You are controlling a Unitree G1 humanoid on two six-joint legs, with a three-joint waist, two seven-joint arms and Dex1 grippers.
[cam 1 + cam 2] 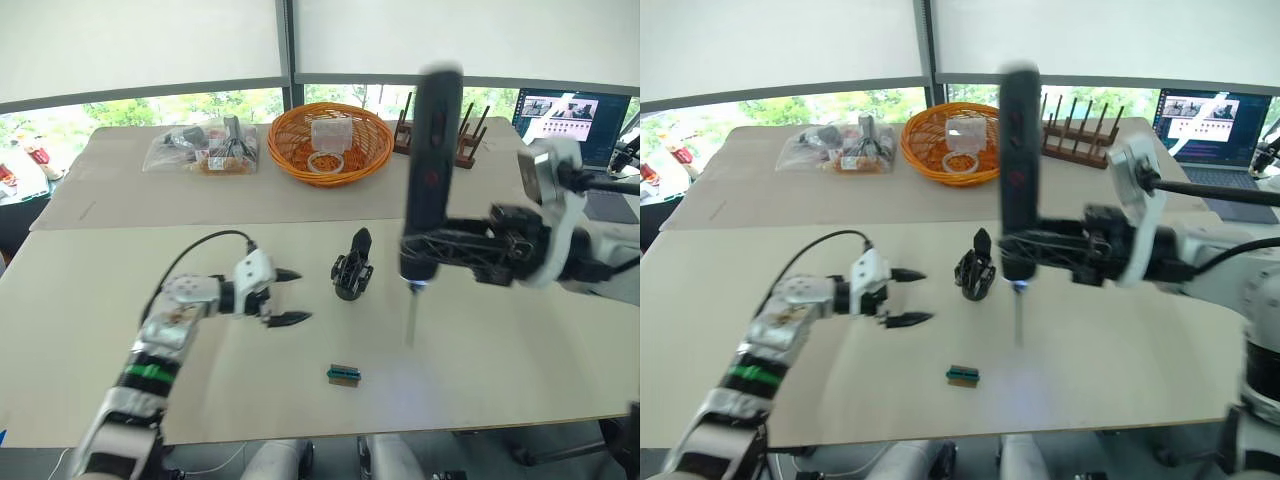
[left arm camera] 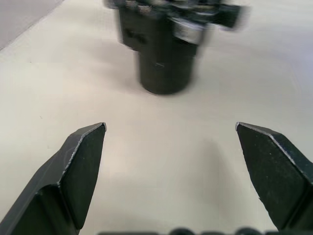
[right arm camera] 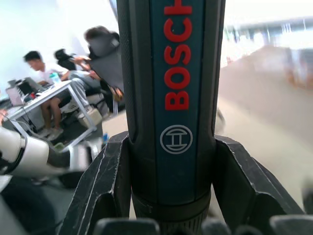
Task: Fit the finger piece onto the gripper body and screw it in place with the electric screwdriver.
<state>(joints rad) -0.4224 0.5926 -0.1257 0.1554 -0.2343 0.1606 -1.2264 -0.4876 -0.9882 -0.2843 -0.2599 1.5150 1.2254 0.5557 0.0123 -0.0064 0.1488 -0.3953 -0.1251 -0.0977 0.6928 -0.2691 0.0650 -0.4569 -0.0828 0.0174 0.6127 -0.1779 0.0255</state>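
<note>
The right gripper point(image 1: 432, 250) has its fingers closed around the electric screwdriver point(image 1: 430, 170), held upright with the thin bit above the table point(image 1: 500, 360). The gripper body point(image 1: 353, 266) stands between both grippers. The left gripper point(image 1: 290, 297) has its fingers wide apart, empty, pointing toward that body.

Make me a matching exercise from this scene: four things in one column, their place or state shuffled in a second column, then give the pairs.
Things:
1. electric screwdriver
2. gripper body
3. left gripper
4. orange basket

Places or states:
A. open, beside the gripper body, holding nothing
B. far side of the table, items inside
C. upright, clamped in the right gripper
D. standing on the table between the two grippers

Pairs: 1-C, 2-D, 3-A, 4-B
</note>
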